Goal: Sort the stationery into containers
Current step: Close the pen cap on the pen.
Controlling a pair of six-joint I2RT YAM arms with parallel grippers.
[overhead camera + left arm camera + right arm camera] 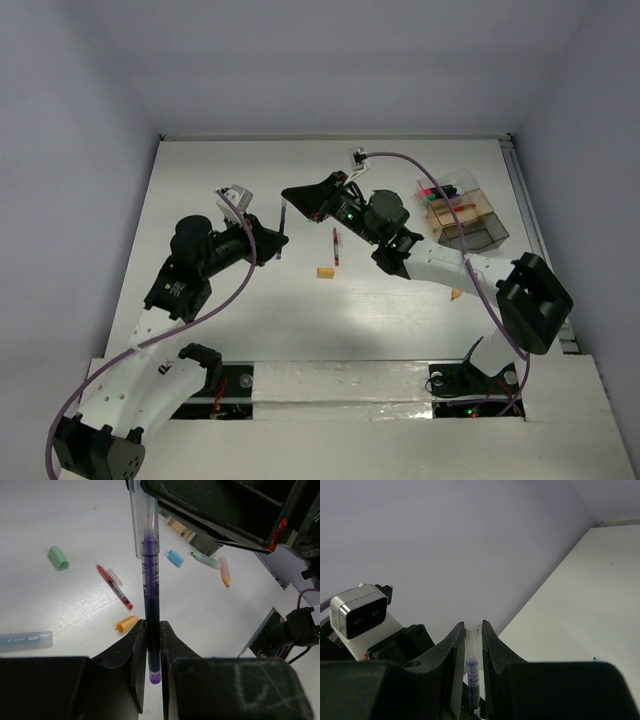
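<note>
From lower left, left arm reaches up toward frame centre; right arm sweeps from lower right across to centre, wrists nearly meeting. Jaws of left gripper clamped on lower barrel of purple pen. Jaws of right gripper pinch its clear cap end.

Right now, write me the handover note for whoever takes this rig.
Left gripper: shut on the purple pen, low on its barrel.
Right gripper: shut on the same pen's clear cap end.
Compartment box: right side of the table, a few items already inside.
Left to sort: this pen, plus the red pen, orange piece, green cap, blue piece and pale blue pen, all lying loose.
</note>
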